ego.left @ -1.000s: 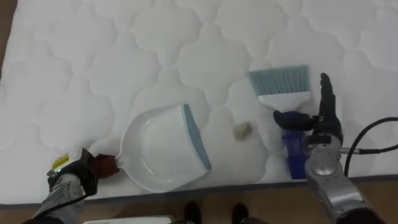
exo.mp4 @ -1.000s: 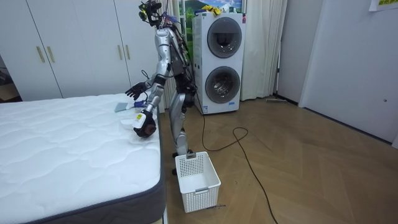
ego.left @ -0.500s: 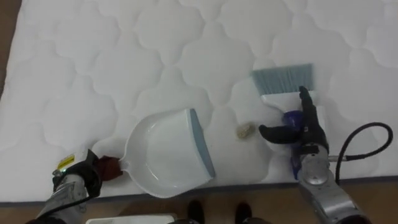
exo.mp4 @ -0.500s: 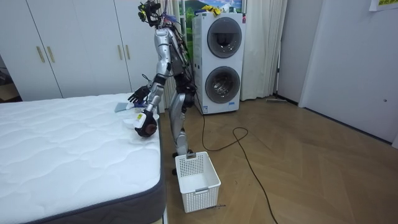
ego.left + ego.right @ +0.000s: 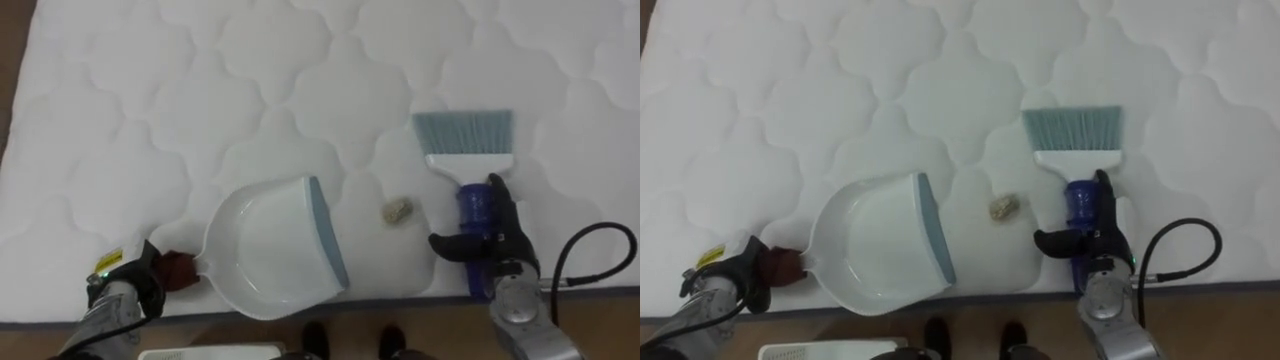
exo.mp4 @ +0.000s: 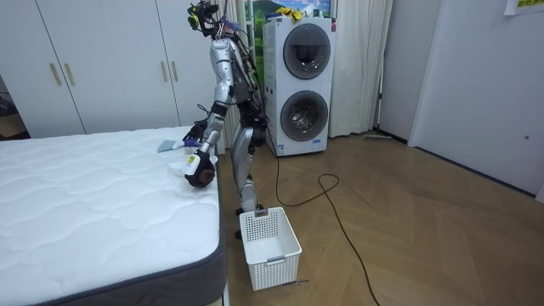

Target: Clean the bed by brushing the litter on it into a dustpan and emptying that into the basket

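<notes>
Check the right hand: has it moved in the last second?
Yes. The right hand has drawn back toward the robot: its fingertips, earlier beside the brush bristles, now sit over the handle.

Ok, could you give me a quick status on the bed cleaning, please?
Left hand shut on dustpan handle. Right hand open over brush handle. Crumb lies between them on mattress. Nothing blocking.
</notes>
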